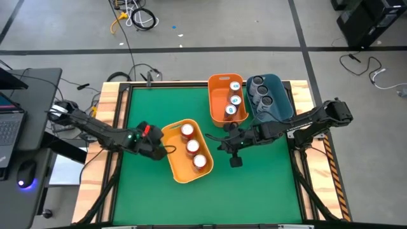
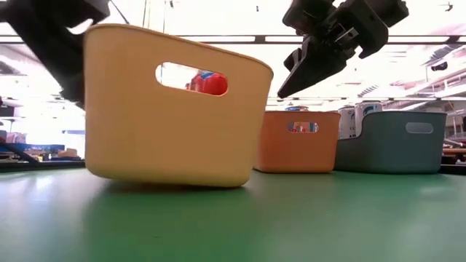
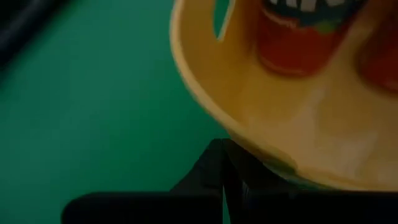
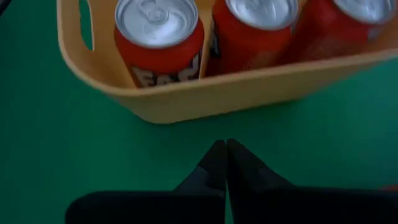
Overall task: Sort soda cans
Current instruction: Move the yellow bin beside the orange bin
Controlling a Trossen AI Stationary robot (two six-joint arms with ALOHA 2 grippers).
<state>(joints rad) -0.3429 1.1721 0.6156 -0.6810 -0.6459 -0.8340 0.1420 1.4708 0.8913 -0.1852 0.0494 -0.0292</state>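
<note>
Three red-orange soda cans (image 1: 193, 147) stand upright in a row inside a yellow bin (image 1: 176, 170) near the middle of the green table (image 1: 146, 197). Their silvery tops face up. From the right wrist camera, the yellow bin's wall hides the lower part of each red can. Three dark-sided cans (image 1: 233, 100) with pale tops stand in an orange bin (image 1: 218, 83) at the far side of the table. Just beside it, on the right, a blue bin (image 1: 283, 102) holds three silvery cans with dark tops. The orange and blue bins touch or nearly touch; the yellow bin sits apart from both, angled across the table.

The left gripper (image 1: 160, 151) is at the yellow bin's left rim, its fingers pressed together; whether the rim is pinched between them cannot be told. In the low view the yellow bin sits tilted, one bottom edge raised off the table.

The right gripper (image 1: 224, 147) hangs above the table between the yellow bin and the orange bin, its fingers pressed together and holding nothing.
</note>
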